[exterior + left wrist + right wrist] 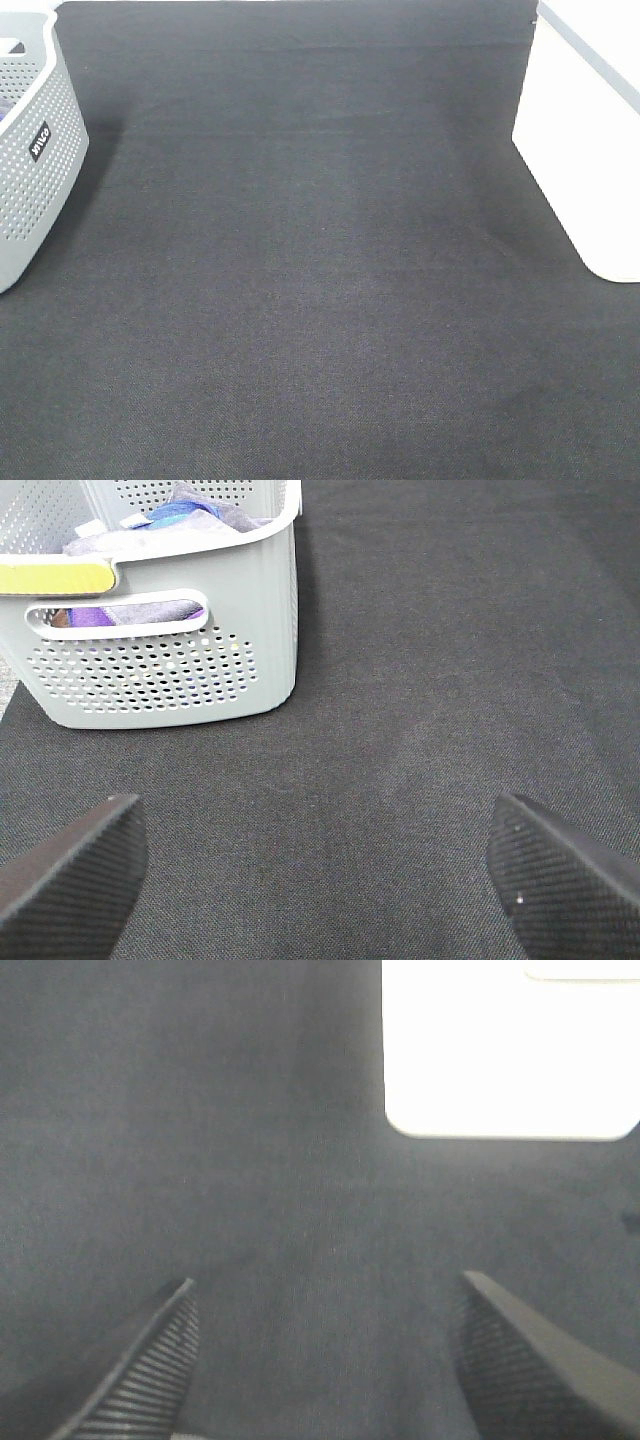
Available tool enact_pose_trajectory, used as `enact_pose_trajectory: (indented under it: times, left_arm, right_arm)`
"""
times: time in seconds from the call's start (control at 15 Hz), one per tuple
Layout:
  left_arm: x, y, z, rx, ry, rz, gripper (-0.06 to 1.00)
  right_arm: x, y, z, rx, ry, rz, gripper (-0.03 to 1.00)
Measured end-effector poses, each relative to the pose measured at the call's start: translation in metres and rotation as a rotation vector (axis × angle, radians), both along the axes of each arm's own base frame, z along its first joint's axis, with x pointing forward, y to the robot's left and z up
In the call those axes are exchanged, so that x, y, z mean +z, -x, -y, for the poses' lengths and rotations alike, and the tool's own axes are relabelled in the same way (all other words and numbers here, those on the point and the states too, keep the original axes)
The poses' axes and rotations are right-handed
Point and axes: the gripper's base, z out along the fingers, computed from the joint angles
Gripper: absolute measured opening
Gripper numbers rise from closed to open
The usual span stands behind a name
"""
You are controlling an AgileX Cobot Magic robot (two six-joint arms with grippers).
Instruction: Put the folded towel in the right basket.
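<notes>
The right basket [510, 1050] lies ahead of the right jaws; both jaws spread, gripping nothing.

The left gripper [318, 875] hangs above the surface with its jaws spread wide, nothing between the ribbed black fingers [70, 870]. The right gripper [325, 1360] is likewise parted and empty. Neither arm shows in the high view.

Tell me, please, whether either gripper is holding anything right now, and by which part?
Nothing is held. The left gripper and the right gripper both stand open over bare dark mat, with nothing between their fingers.
</notes>
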Motion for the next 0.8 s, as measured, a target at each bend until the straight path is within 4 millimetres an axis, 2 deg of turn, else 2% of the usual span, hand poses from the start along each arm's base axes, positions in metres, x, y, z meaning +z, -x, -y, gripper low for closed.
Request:
enact_pose_trajectory:
  times: [0.8]
  left_arm:
    - [0.0,0.0,0.0,0.0,0.0,0.0,0.87]
  right_arm:
    - [-0.0001,0.0039,-0.0007,0.005,-0.008,0.025,0.67]
